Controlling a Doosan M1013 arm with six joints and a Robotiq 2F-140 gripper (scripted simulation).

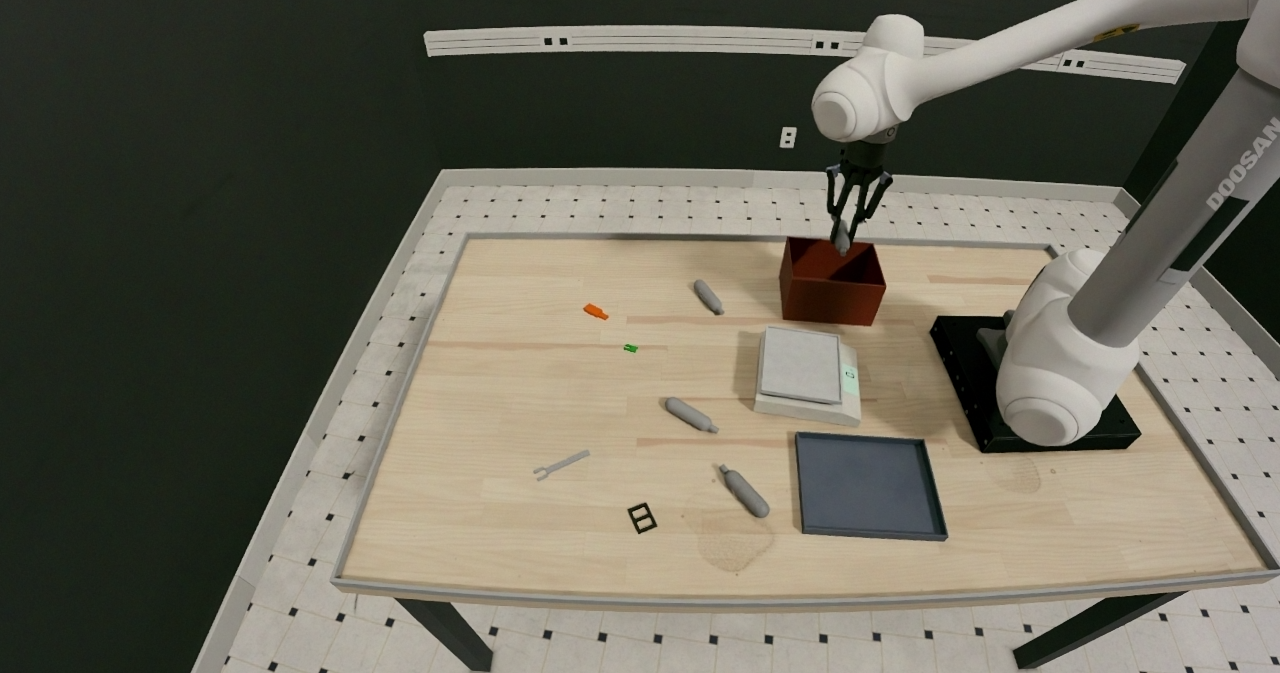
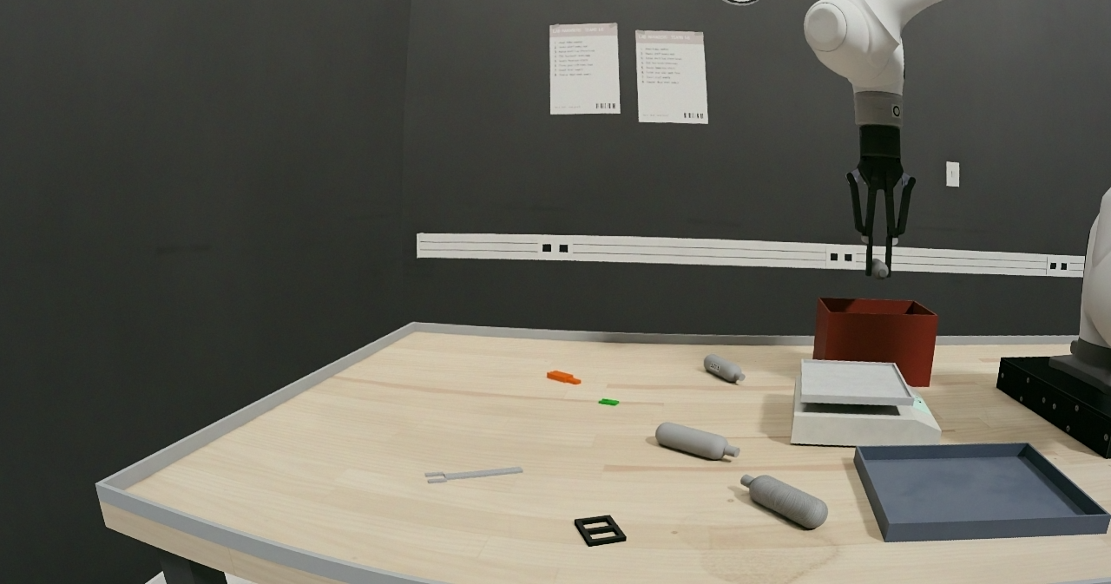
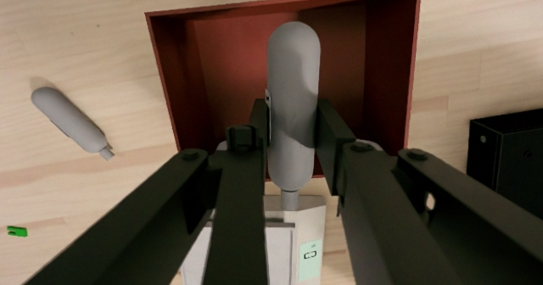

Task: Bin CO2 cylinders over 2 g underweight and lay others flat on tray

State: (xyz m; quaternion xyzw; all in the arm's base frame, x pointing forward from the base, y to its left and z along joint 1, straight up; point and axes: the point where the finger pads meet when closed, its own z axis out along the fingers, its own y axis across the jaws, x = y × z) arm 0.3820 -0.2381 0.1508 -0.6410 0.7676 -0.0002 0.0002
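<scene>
My gripper is shut on a grey CO2 cylinder. It holds the cylinder level, a little above the open red scrap bin. Three more grey cylinders lie flat on the table: one left of the bin, one left of the scale, one left of the tray. The grey-blue tray lies in front of the scale and holds nothing.
The white scale stands between bin and tray, its plate bare. The arm's black base stands to the right. An orange piece, a green piece, a grey wrench and a black buckle lie at the left.
</scene>
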